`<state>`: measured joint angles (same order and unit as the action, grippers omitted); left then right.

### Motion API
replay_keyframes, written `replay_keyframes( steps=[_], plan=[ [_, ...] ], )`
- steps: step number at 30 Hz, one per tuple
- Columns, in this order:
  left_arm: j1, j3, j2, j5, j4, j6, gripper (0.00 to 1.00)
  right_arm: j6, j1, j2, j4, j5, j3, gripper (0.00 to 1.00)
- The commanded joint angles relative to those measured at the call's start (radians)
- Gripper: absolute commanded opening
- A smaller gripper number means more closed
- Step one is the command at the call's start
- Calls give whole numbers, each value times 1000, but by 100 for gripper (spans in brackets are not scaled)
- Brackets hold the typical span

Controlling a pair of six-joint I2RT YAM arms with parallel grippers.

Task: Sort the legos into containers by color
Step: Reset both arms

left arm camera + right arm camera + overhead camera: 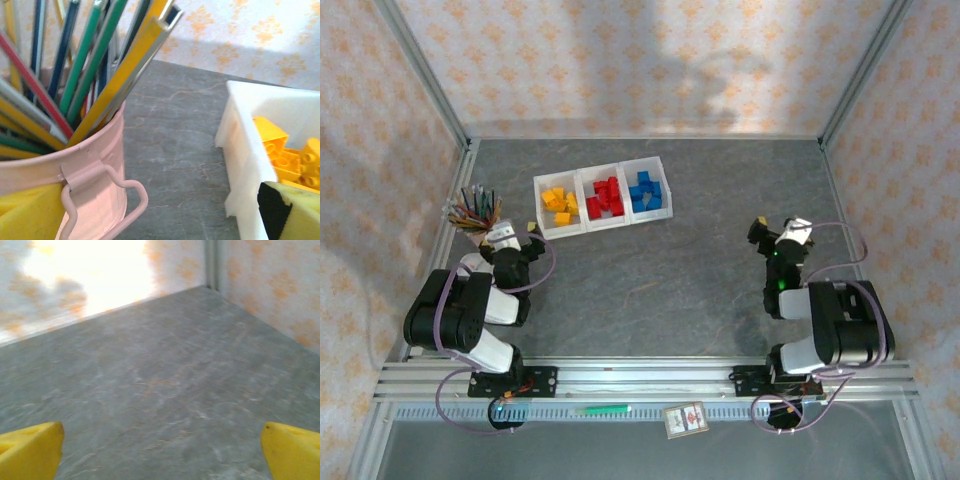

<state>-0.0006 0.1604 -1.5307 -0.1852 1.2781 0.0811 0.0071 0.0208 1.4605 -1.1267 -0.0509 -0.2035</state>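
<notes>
Left claw (157, 217) spread; legos (607, 198) grouped yellow, red, blue in containers (608, 225).

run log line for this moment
left gripper open, empty, beside pink metal pencil cup | right gripper open, empty | small plastic lego bricks in white translucent bins: yellow left, red middle, blue right

This is looking like a robotics lab test cell, not a lived-in room. Bare aluminium posts (430, 85) are framing a grey stone-look table (660, 280), and patterned panels (650, 60) are standing in as walls (flat sheets held by the frame). A left arm (460, 320) and a right arm (830, 330) are sitting bolted to a slotted rail (640, 378), with cables (438, 398) looping beneath. White bins (650, 216) of toy bricks (604, 198) and a pink cup (95, 170) of pencils (85, 65) are sitting on the table
</notes>
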Motion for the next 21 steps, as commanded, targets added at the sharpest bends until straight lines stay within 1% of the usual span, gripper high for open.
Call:
replay_keyframes(
  steps=[1,2,3,4,5,6,8,10,12,21],
  plan=[
    [-12,17,-8,43,131,-52,100,-57,31,74,-151,28,-17,100],
    [-12,34,-7,29,78,-46,99,-41,12,54,-37,44,-54,100],
    [-12,52,4,20,26,-37,99,-39,5,70,-131,56,-24,100],
    [-12,53,8,20,27,-36,99,-41,9,75,-148,50,-21,100],
    [-12,47,-3,20,61,-39,99,-44,11,56,-91,45,-32,100],
    [-12,41,-10,20,79,-43,99,-46,14,55,-93,48,-31,100],
    [-12,47,3,20,45,-38,99,-47,14,53,-81,48,-36,100],
    [-12,41,-7,20,72,-43,99,-47,15,56,-93,49,-33,100],
    [-12,45,-1,21,53,-40,99,-47,15,58,-95,49,-33,100],
    [-12,44,-3,21,62,-41,99,-49,8,58,-85,71,-37,100]
  ],
)
